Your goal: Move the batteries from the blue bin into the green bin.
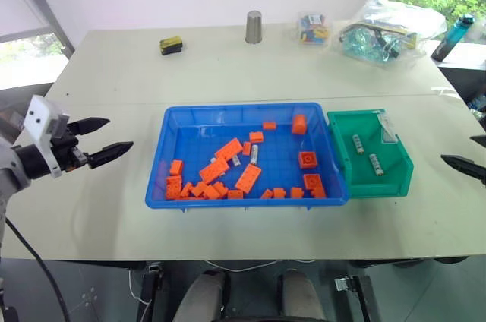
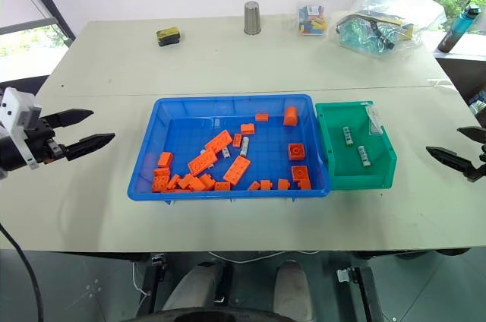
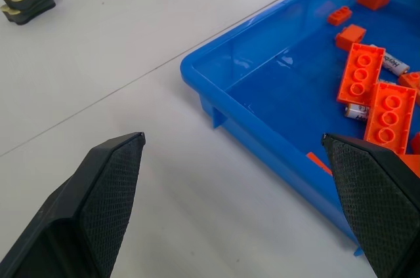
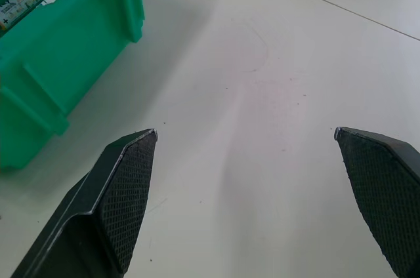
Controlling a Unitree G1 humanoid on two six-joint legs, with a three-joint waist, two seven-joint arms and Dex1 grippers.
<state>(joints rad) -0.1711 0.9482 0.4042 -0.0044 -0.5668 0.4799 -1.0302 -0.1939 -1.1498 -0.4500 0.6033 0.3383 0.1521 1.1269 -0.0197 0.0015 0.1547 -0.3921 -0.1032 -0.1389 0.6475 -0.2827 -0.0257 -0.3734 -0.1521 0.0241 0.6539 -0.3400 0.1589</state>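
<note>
Two small silver-grey cylindrical batteries lie near the middle of the large shallow bright-blue plastic bin, one just beside a long orange toy building brick and the other a little further toward the green side, with more orange bricks scattered around them and bunched along the near wall. Two more silver-grey cells already rest in the small deep green plastic bin, which stands touching the blue bin's right end; a white strip of paper leans in its far corner. My left gripper hovers over the bare pale table off the blue bin's left end, fingers spread wide and holding nothing, pointing toward the tray with the batteries well apart from it across half the tray. My right gripper hangs out beyond the green bin's right side, also spread wide and empty, with the green bin between it and the blue tray. At the table's far edge stand a grey metal cup, a small dark yellow-topped object and clear plastic bags
</note>
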